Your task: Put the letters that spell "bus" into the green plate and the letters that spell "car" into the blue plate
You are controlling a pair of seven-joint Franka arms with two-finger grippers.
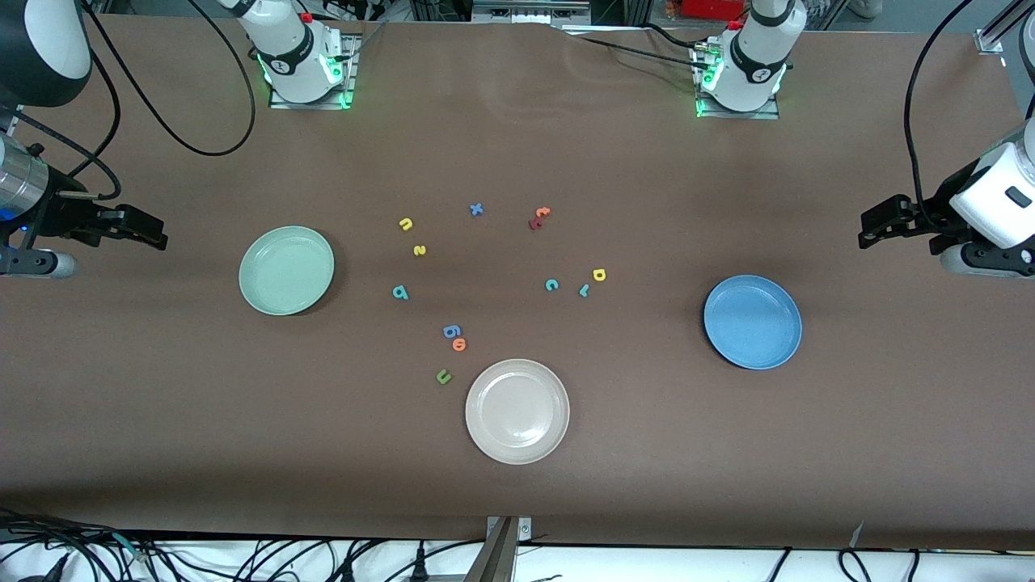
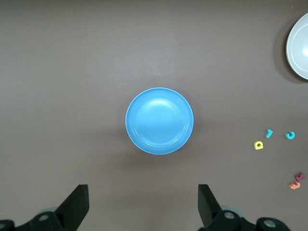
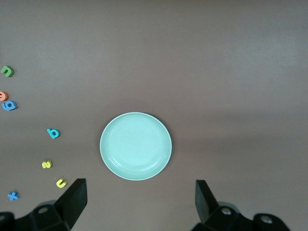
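Sitting among stray letters (image 1: 453,331), beige-white plate (image 1: 558,412).

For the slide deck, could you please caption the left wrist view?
Open left claw hovering over the empty blue plate, with teal and yellow foam letters scattered on the brown table nearby.

Green plate (image 1: 286,270) bare; blue plate (image 1: 753,322) bare; orange "o" (image 1: 459,345) touching blue "g" (image 1: 451,331).

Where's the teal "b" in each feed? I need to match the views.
Front view: teal "b" on the table between the green plate and the teal "c".
Left wrist view: not in it.
Right wrist view: teal "b" beside the green plate.
Shared landmark: the green plate.
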